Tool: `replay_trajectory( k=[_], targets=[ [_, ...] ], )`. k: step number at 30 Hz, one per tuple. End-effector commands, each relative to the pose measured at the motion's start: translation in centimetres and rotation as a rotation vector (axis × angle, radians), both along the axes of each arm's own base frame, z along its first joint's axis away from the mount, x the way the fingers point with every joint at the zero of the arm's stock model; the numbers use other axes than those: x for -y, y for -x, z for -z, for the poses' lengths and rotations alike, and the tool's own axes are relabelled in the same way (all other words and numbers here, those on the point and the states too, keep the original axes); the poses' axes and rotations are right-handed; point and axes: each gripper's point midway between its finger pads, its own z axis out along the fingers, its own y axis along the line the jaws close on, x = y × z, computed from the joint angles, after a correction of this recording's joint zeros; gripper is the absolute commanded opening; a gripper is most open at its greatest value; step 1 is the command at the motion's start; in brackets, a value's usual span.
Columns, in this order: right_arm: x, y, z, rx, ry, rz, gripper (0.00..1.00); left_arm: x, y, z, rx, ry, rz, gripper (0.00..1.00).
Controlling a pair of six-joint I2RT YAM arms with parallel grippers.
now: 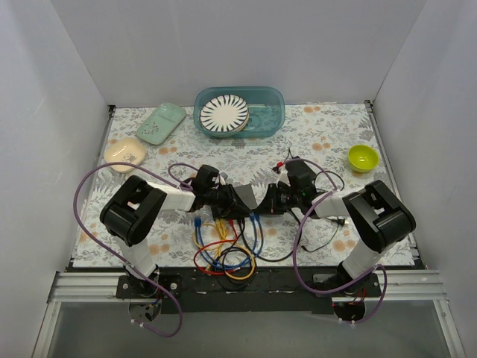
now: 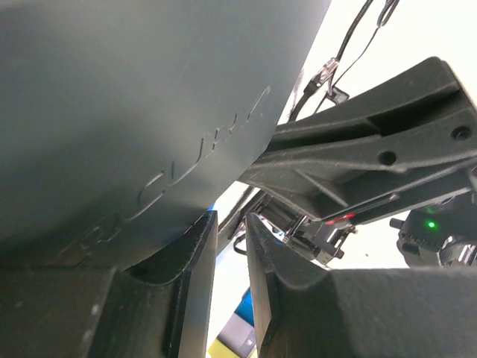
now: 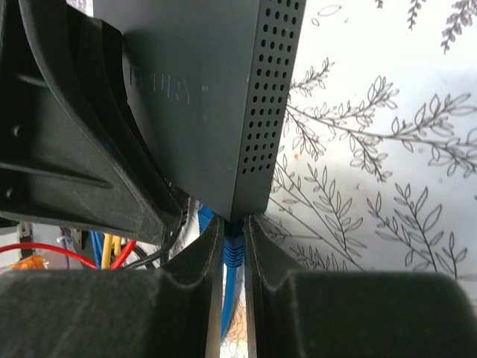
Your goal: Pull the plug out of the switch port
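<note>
The right hand [image 3: 233,231] is grasping the blue plug [image 3: 234,253], which is sitting in the switch [image 3: 201,97] directly ahead, its long axis running back between the fingers [image 3: 261,298]. The left hand [image 2: 231,224] is lying against the switch; I cannot tell its grip.

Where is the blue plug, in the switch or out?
In, it seems: the plug touches the switch with no gap, pinched by the right gripper.

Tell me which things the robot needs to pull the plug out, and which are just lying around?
For the job:
grey switch
blue plug
right gripper, pinching the plug
left gripper, by the switch

Just lying about:
teal tub
striped plate
green bowl
mint tray
cream dish
cable pile
</note>
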Motion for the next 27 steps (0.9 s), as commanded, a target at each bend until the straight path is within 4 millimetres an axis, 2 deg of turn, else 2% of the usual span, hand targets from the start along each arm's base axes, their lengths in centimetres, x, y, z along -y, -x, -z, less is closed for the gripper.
replay_trajectory(
  k=[1, 6, 10, 13, 14, 15, 16, 18, 21, 24, 25, 26, 27],
  targets=[
    [4.5, 6.9, 4.9, -0.214, 0.220, -0.078, 0.01, -2.0, -1.2, 3.6, -0.027, -0.159, -0.119, 0.24],
    [4.2, 6.9, 4.0, -0.202, 0.195, -0.094, 0.01, -2.2, -1.5, 3.9, -0.022, -0.177, -0.133, 0.24],
    [3.9, 7.4, 4.1, -0.239, 0.201, -0.124, 0.01, -2.5, -1.5, 4.3, -0.036, -0.195, -0.150, 0.24],
    [6.0, 5.7, 3.9, -0.153, 0.312, 0.006, 0.01, -2.8, -2.0, 3.8, -0.009, -0.210, -0.179, 0.24],
    [6.6, 5.0, 3.1, -0.120, 0.338, 0.053, 0.01, -2.9, -2.1, 3.6, -0.002, -0.215, -0.187, 0.24],
    [8.0, 3.6, 3.1, -0.076, 0.407, 0.130, 0.01, -2.9, -2.3, 3.0, 0.016, -0.210, -0.192, 0.24],
    [9.1, 3.6, 3.0, -0.082, 0.455, 0.167, 0.01, -3.1, -2.6, 2.9, 0.025, -0.222, -0.199, 0.24],
    [11.3, 1.5, 2.0, -0.015, 0.528, 0.288, 0.01, -3.1, -2.8, 2.4, 0.039, -0.223, -0.204, 0.24],
    [14.4, 0.3, 1.4, 0.015, 0.640, 0.410, 0.01, -3.2, -3.0, 2.1, 0.049, -0.226, -0.215, 0.25],
    [15.8, 0.1, 1.3, 0.020, 0.694, 0.450, 0.01, -3.3, -3.2, 1.9, 0.055, -0.234, -0.219, 0.25],
    [15.5, -0.3, 1.0, 0.029, 0.682, 0.446, 0.04, -3.4, -3.2, 2.0, 0.055, -0.235, -0.220, 0.25],
    [15.0, -0.3, 0.5, 0.040, 0.654, 0.428, 0.17, -3.4, -3.2, 1.9, 0.058, -0.233, -0.218, 0.26],
    [14.3, -0.5, -0.1, 0.063, 0.614, 0.416, 0.43, -3.4, -3.2, 1.9, 0.058, -0.233, -0.220, 0.27]
  ],
)
